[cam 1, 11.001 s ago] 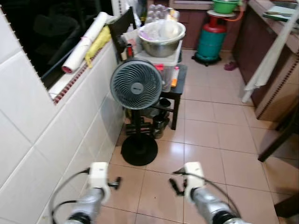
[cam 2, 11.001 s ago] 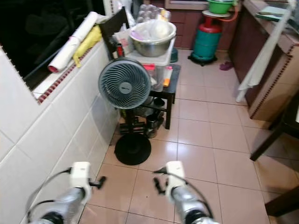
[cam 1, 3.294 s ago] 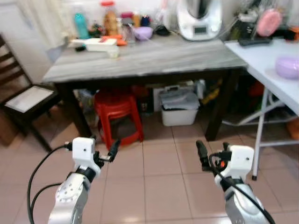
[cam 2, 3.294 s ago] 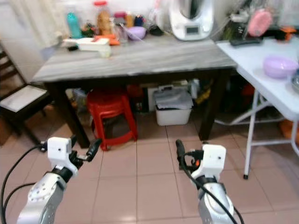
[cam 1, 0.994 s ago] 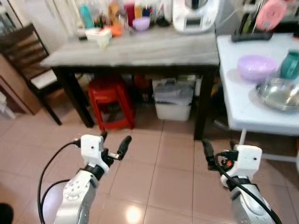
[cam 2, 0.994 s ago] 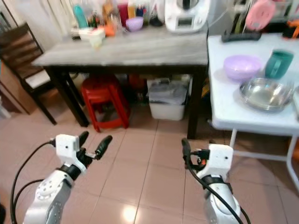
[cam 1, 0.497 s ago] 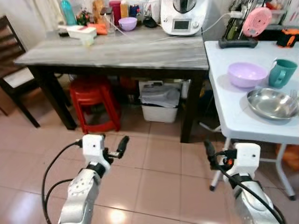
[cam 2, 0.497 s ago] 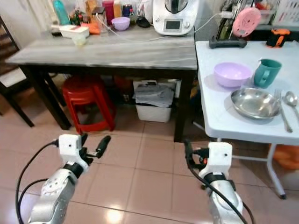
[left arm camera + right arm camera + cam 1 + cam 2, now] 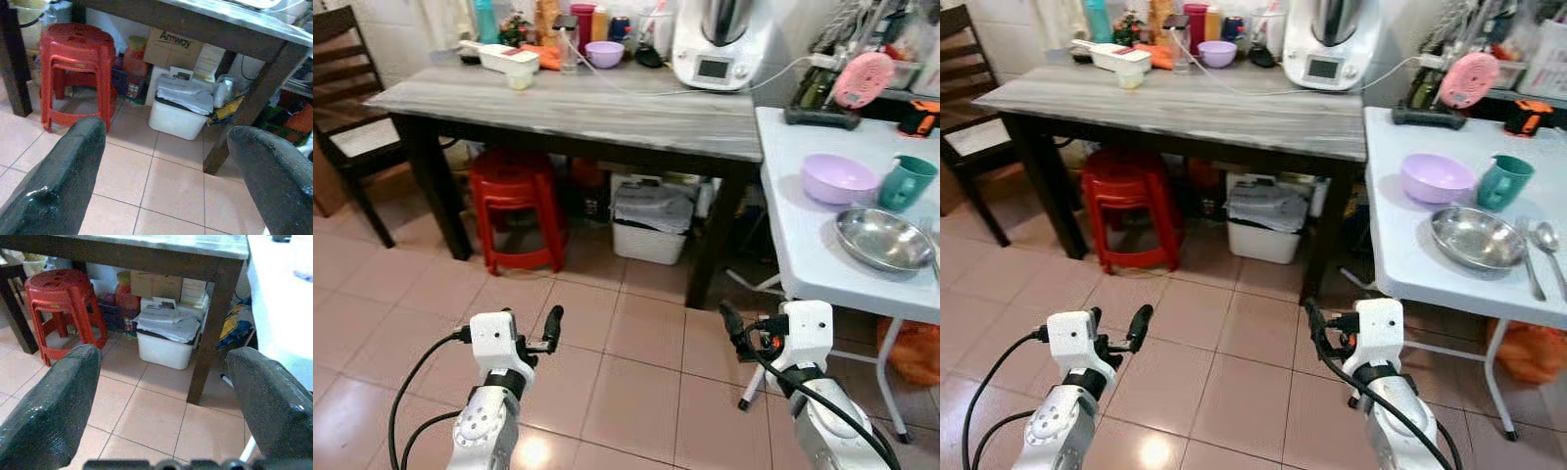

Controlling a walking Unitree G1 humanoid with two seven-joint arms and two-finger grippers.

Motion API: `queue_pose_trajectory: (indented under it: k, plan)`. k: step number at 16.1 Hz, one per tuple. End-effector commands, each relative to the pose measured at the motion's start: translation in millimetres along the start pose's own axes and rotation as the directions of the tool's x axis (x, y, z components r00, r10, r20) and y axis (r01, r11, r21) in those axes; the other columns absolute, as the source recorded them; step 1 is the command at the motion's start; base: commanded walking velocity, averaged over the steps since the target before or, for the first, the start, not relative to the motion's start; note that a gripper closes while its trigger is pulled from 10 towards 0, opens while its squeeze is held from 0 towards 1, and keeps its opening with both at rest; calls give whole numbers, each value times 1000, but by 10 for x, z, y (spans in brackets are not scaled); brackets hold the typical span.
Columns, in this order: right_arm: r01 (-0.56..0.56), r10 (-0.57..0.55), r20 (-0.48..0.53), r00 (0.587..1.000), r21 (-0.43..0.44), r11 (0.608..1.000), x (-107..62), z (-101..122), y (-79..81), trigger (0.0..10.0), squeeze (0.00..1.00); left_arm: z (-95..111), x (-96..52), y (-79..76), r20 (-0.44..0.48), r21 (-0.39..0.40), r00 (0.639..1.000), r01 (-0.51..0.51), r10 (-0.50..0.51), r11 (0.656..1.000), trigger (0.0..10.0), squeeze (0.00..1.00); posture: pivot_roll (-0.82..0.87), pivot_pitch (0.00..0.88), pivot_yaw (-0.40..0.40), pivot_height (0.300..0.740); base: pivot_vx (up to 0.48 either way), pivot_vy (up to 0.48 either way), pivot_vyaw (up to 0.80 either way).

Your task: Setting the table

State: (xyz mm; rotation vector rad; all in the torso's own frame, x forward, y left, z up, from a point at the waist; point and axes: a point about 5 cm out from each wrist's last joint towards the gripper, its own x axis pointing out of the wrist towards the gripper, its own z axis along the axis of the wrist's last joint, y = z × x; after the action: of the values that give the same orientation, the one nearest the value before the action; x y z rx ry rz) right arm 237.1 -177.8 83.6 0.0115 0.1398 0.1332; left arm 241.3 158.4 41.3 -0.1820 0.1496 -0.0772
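The view has swung nearer the white folding table [image 9: 1400, 264] at two o'clock, its steel bowl [image 9: 1477, 238] still beyond the wide-spread, empty left gripper [image 9: 548, 331] and right gripper [image 9: 1317, 328].

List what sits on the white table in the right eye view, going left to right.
Purple bowl → steel bowl → green mug → fork → spoon.

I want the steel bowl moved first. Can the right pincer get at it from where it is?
Probably not yet: the right pincer hangs over the floor, in front of the white table, with the steel bowl on it.
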Motion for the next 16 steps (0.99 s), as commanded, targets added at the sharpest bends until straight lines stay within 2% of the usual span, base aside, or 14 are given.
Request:
queue_pose_trajectory:
  k: [1, 3, 7, 11, 16]
  plan:
    - [1, 0, 42, 999, -23, 1000, 16, 94, 15, 10000, 0, 41, -10, -26, 23, 27, 999, 25, -26, 999, 10000, 0, -48, 0, -38, 740, 0, 0, 0]
    - [27, -26, 61, 998, -18, 999, 5, 107, 30, 10000, 0, 100, 15, -19, 46, 31, 998, 45, -47, 999, 10000, 0, -57, 0, -15, 740, 0, 0, -259]
    - [46, -43, 100, 994, -25, 999, 44, 156, -8, 10000, 0, 293, 163, -66, 119, 46, 991, 60, -65, 997, 10000, 0, -50, 0, 4, 740, 0, 0, -800]
    - [82, -82, 112, 990, 6, 997, -23, 155, -37, 10000, 0, 295, 159, -100, 110, 65, 987, 110, -117, 992, 10000, 0, -78, 0, 31, 740, 0, 0, -778]
    - [77, -78, 112, 991, 13, 997, -29, 147, -5, 10000, 0, 305, 204, -133, 110, 59, 986, 119, -125, 991, 10000, 0, -90, 0, 46, 740, 48, -235, 0]
